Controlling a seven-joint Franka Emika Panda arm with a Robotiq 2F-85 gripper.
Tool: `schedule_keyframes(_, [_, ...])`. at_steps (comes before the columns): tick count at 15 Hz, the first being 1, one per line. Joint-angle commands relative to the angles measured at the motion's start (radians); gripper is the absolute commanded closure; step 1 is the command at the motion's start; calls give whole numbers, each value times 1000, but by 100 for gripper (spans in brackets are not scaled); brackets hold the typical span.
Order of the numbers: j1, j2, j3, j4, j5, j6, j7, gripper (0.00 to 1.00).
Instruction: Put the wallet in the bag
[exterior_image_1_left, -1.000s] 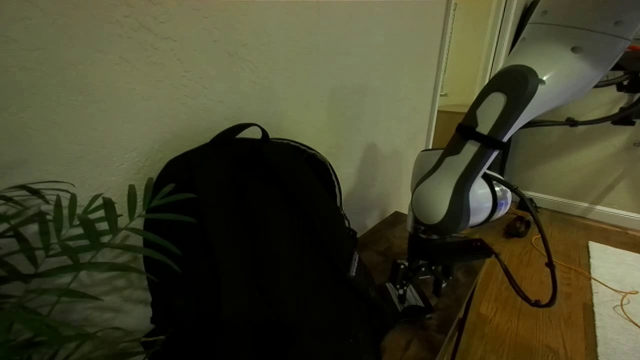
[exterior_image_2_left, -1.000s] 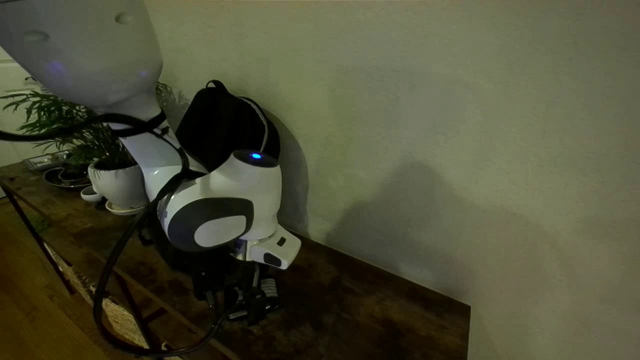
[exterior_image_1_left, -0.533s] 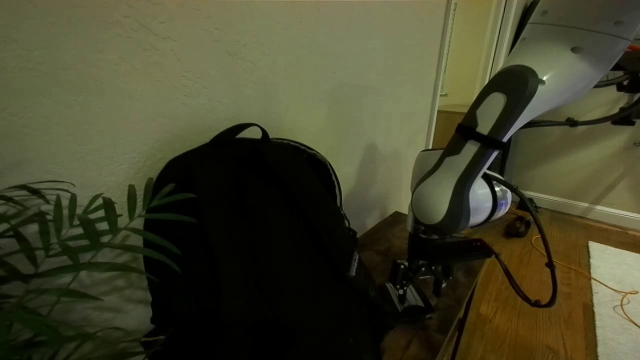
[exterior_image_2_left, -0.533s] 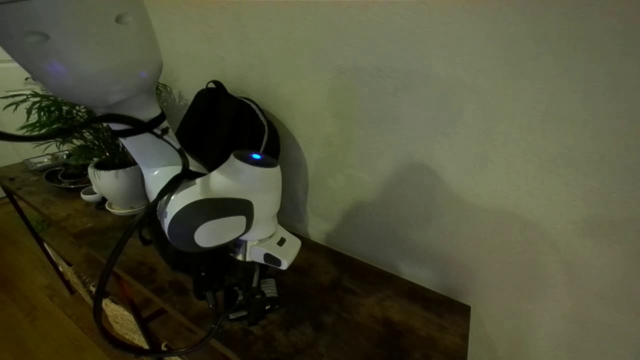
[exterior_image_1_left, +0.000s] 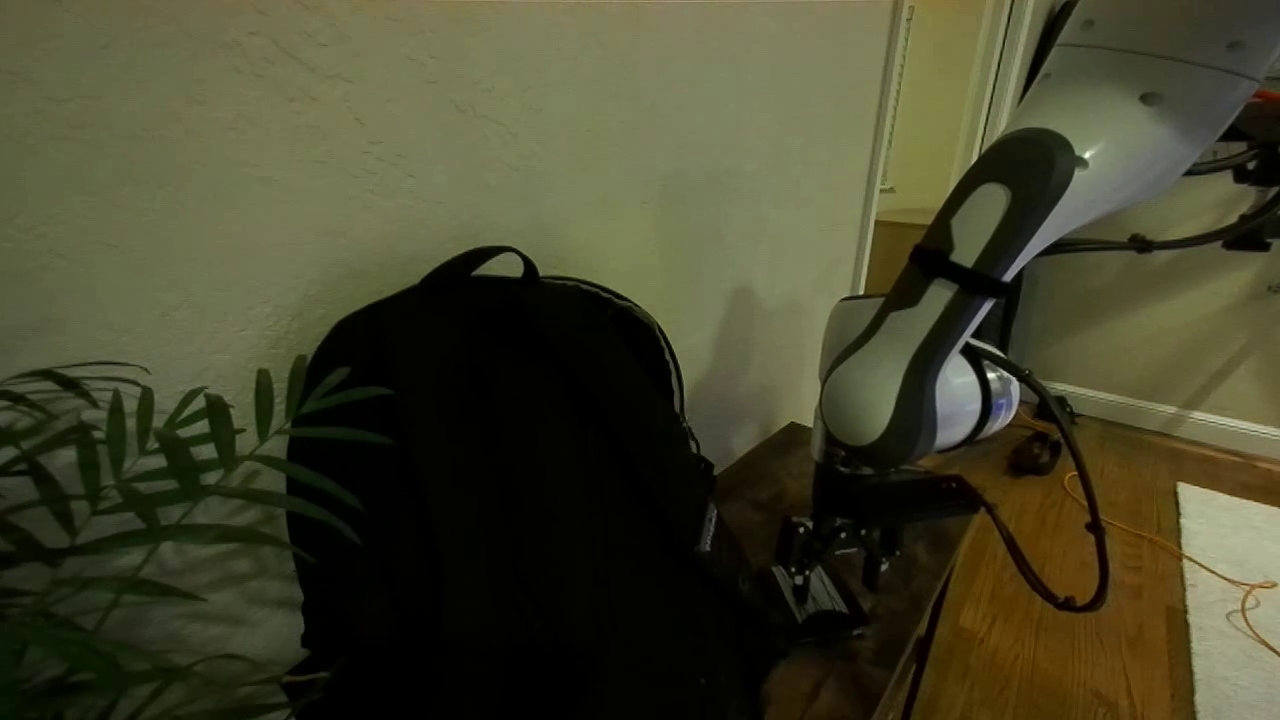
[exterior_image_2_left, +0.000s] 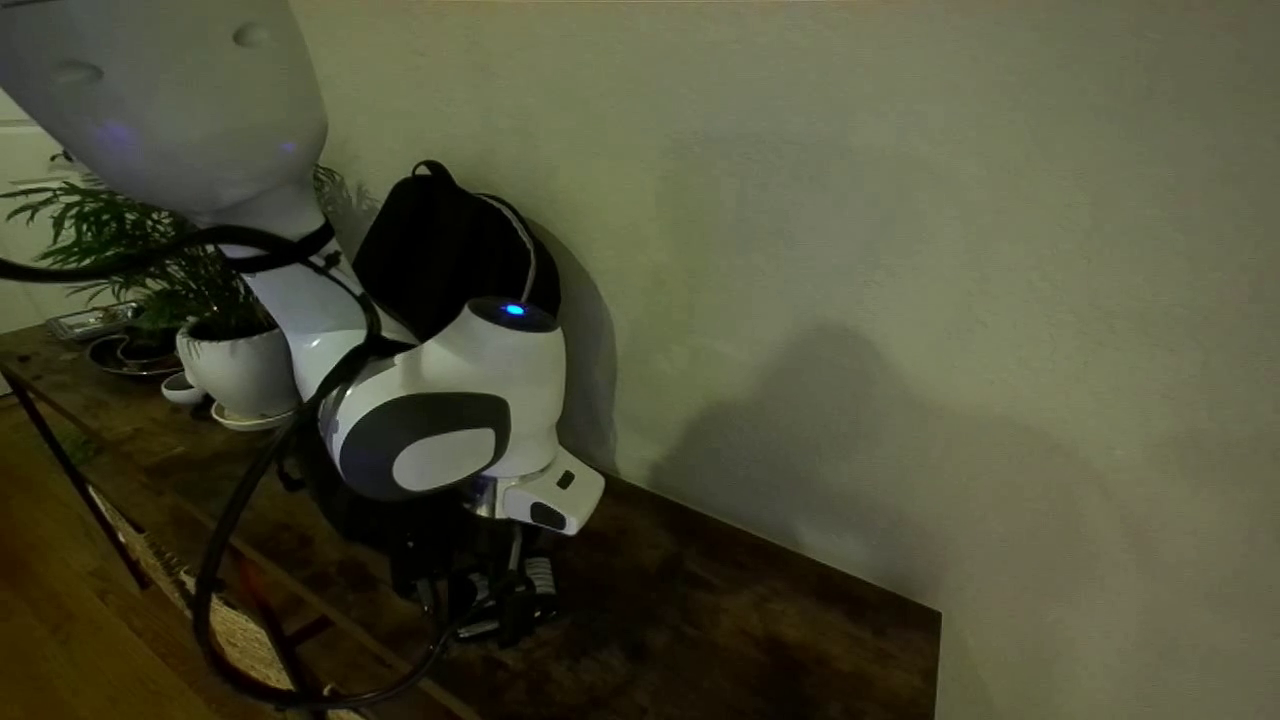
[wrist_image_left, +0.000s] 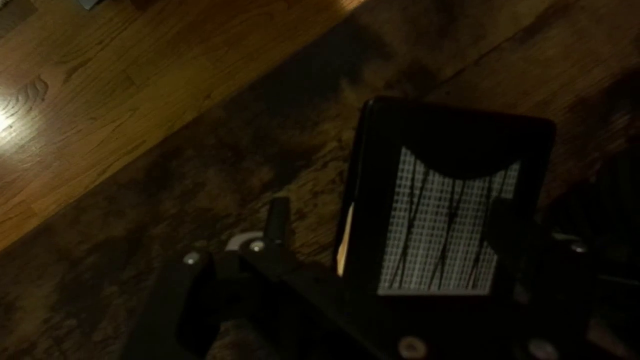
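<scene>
The wallet (wrist_image_left: 450, 225) is black with a pale grid-patterned panel crossed by thin dark lines. It lies on the dark brown table; it also shows in both exterior views (exterior_image_1_left: 828, 598) (exterior_image_2_left: 540, 574). My gripper (wrist_image_left: 391, 217) is open above it. In the wrist view, the left finger is left of the wallet's edge, over bare table, and the right finger overlaps the panel's right side. In both exterior views the gripper (exterior_image_1_left: 838, 578) (exterior_image_2_left: 475, 605) points down at the wallet; contact is not clear. The bag, a black backpack (exterior_image_1_left: 510, 480), stands upright against the wall, also in an exterior view (exterior_image_2_left: 440, 250).
The table (exterior_image_2_left: 750, 620) runs along the wall, its front edge dropping to a wooden floor (exterior_image_1_left: 1050, 600). A plant (exterior_image_1_left: 180, 470) overlaps the backpack's side. A white pot (exterior_image_2_left: 240, 370) and small dishes (exterior_image_2_left: 182, 388) stand beyond the arm. A cable loops from the wrist.
The arm and gripper have shifted very slightly in the last half second. The wallet and backpack have not moved.
</scene>
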Motion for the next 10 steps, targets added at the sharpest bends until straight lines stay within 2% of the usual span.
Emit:
schedule_keyframes(1, [-1, 7, 1, 10, 10, 8, 8, 0])
schedule_keyframes(2, [-6, 7, 9, 11, 18, 15, 8, 0])
schedule_keyframes(3, [-11, 8, 17, 15, 30, 17, 13, 4])
schedule_keyframes(4, [-13, 9, 23, 18, 38, 21, 14, 27])
schedule_keyframes(6, [-13, 11, 32, 27, 58, 23, 21, 32])
schedule_keyframes(10, [-23, 8, 40, 21, 103, 29, 37, 58])
